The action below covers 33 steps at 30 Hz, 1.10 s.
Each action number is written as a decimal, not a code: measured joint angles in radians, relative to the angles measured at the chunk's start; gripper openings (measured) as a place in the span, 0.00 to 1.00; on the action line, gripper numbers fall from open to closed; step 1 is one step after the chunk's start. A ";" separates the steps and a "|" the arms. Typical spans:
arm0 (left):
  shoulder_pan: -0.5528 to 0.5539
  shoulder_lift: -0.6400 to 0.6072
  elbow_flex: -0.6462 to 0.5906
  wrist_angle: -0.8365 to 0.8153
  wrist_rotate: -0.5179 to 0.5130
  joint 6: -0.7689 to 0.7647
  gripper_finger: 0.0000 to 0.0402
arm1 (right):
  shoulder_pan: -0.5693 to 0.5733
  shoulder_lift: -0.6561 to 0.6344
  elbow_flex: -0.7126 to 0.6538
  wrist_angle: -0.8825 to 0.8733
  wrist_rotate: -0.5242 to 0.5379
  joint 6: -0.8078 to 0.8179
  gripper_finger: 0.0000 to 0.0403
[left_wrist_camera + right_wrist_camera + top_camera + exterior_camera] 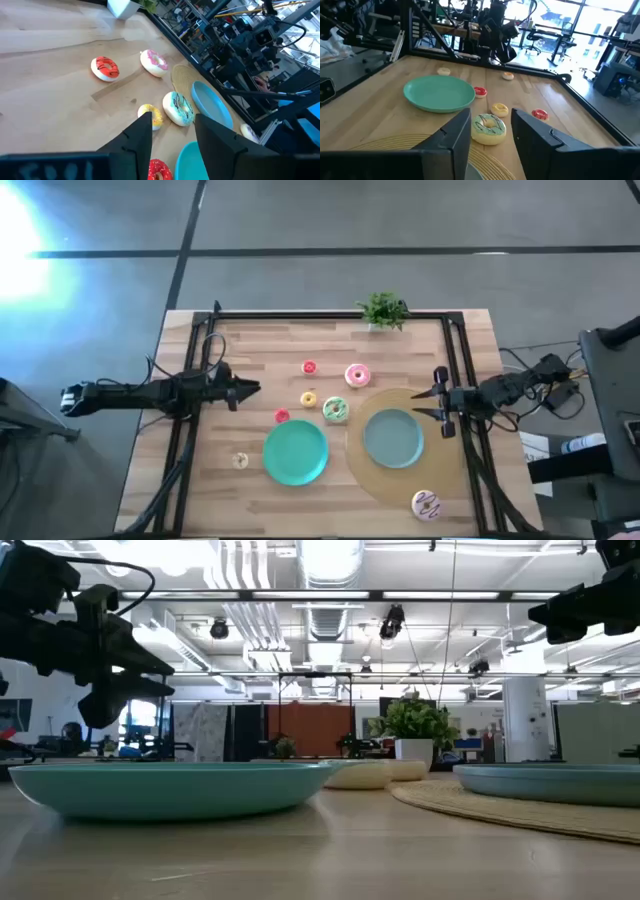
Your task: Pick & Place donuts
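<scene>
the donuts (pixel 335 409) are being left scattered on the wood between both arms, none being held. they are being judged light, stiff and smooth, best pinched across the ring. the left gripper (pixel 250 388) and right gripper (pixel 432 405) are being held open above the table. the teal plates (pixel 295 452) and woven mat (pixel 452 478) are crowding the green-white one.

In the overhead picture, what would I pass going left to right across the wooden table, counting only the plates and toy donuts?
Cream donut → red donut → teal plate → yellow and red donuts → green donut → pink donut → blue plate → white sprinkled donut.
</scene>
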 joint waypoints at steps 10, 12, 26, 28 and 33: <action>0.000 0.000 0.000 0.000 0.000 0.000 0.31 | 0.000 0.000 0.000 0.000 0.000 0.000 0.31; 0.000 0.000 0.000 0.000 0.000 0.000 0.31 | 0.000 0.000 0.000 0.000 0.000 0.000 0.31; 0.000 0.000 0.000 0.000 0.000 0.000 0.31 | 0.000 0.000 0.000 0.000 0.000 0.000 0.33; 0.000 0.000 0.000 0.000 0.000 0.000 0.31 | 0.000 0.000 0.000 0.000 0.000 0.000 0.33; 0.000 0.000 0.000 0.000 0.000 0.000 0.31 | 0.000 0.000 0.000 0.000 0.000 0.000 0.32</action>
